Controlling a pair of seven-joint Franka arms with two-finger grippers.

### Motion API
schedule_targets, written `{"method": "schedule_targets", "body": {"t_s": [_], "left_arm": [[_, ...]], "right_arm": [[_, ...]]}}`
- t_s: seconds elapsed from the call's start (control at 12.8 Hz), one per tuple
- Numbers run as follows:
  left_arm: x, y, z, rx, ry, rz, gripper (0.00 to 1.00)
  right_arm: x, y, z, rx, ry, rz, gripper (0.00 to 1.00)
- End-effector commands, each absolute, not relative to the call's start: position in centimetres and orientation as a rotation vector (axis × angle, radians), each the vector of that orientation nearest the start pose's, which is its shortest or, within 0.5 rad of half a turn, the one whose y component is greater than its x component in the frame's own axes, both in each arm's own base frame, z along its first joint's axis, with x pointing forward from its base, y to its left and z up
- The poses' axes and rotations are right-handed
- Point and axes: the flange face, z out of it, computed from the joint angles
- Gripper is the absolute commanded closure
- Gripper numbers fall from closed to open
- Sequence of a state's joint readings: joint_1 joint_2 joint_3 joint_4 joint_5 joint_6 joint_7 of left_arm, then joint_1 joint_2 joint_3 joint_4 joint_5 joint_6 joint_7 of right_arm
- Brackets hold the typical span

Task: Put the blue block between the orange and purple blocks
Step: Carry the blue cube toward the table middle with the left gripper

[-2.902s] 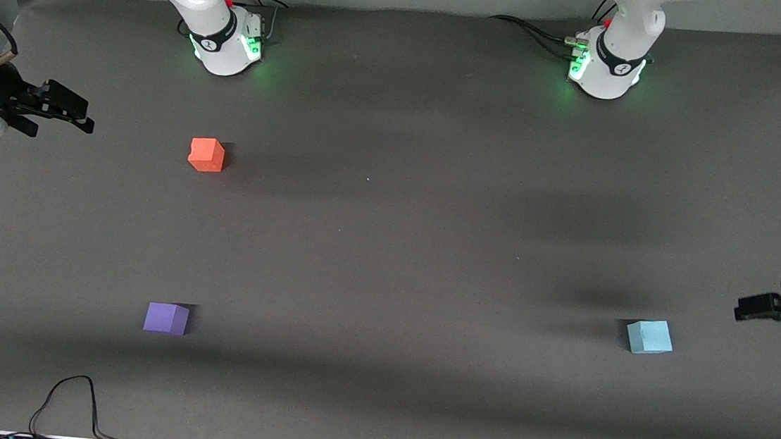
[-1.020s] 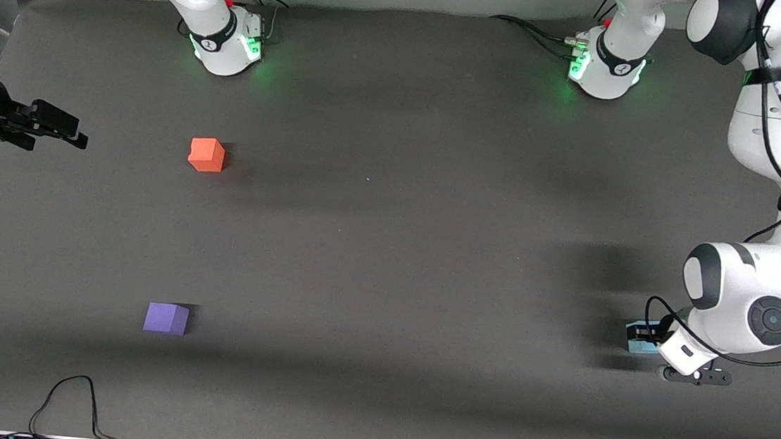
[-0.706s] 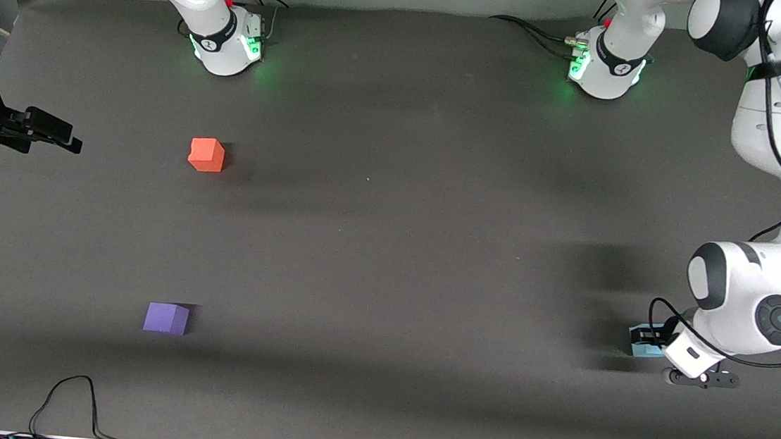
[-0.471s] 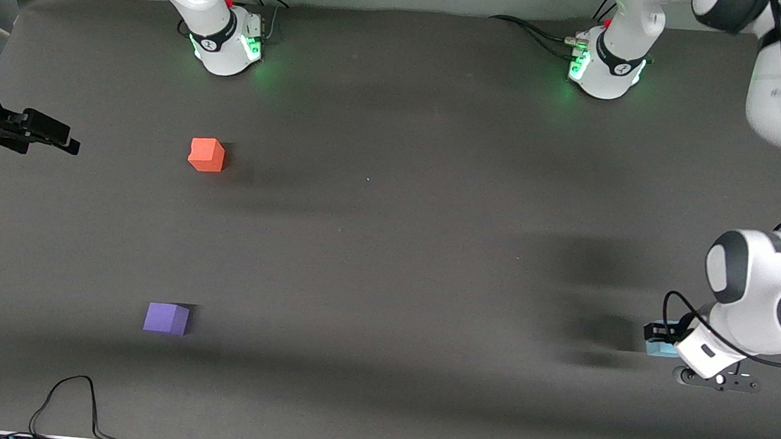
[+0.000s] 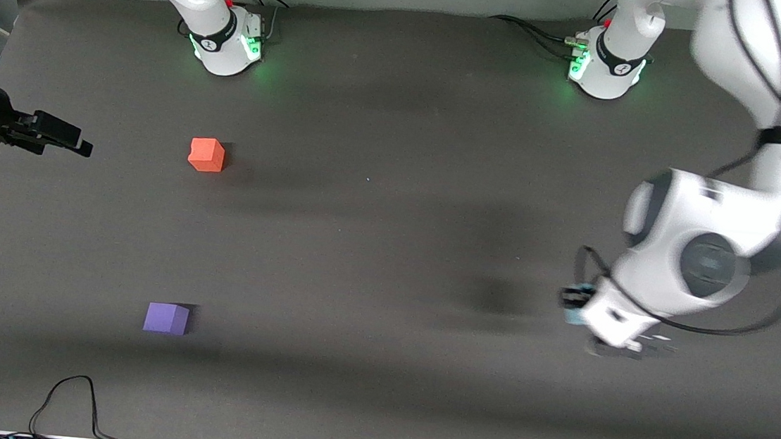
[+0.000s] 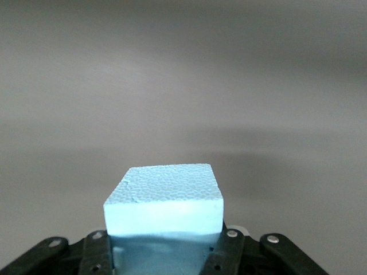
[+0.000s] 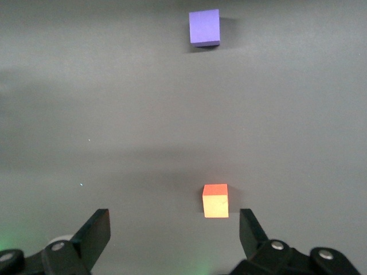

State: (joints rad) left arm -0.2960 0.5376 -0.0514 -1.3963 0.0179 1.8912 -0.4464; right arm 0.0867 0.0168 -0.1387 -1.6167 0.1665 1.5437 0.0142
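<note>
The left gripper carries the blue block in the air over the left arm's end of the worktop, its fingers closed on two opposite side faces while the top and one face show clear in the left wrist view. The cube's pebbled, foam-like surface suggests something light, slightly yielding and unlikely to slip; a grip low on the flat sides looks sound and needs little squeeze. The orange block sits toward the right arm's end, the purple block closer to the front edge, with bare worktop between them. The right gripper waits with its fingers spread wide and empty, over the edge at the right arm's end.
</note>
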Motion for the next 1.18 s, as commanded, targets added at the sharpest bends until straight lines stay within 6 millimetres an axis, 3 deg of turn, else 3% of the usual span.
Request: {"method": "schedule_targets", "body": {"t_s": [0.0, 0.16, 0.31, 0.47, 0.55, 0.78, 1.02, 1.1], "left_arm": [[63.6, -35.5, 37.7, -3.118, -0.277, 0.049, 0.61], [60.3, -44.2, 36.0, -3.125, -0.298, 0.022, 0.61], [56.7, -50.2, 34.4, -3.166, -0.267, -0.043, 0.61], [54.0, -54.5, 30.9, -3.198, -0.188, -0.083, 0.61], [52.7, -56.0, 28.2, -3.196, -0.149, -0.086, 0.61], [50.1, -58.3, 21.4, -3.154, -0.098, -0.116, 0.61], [49.2, -58.7, 18.5, -3.129, -0.093, -0.147, 0.60], [49.2, -58.7, 18.5, -3.129, -0.090, -0.147, 0.40]], "right_arm": [[54.8, 2.9, 61.5, -2.960, 0.053, 0.148, 0.00], [55.0, 8.6, 62.0, -2.970, -0.099, 0.127, 0.00], [55.7, 10.5, 62.3, -2.972, -0.120, 0.111, 0.00], [56.3, 11.6, 61.5, -2.972, -0.140, 0.122, 0.00], [56.5, 13.1, 60.9, -2.972, -0.170, 0.118, 0.00], [57.3, 14.0, 59.2, -2.979, -0.184, 0.143, 0.00], [57.5, 14.4, 58.8, -2.979, -0.186, 0.146, 0.00], [57.5, 14.5, 58.8, -2.978, -0.191, 0.146, 0.00]]}}
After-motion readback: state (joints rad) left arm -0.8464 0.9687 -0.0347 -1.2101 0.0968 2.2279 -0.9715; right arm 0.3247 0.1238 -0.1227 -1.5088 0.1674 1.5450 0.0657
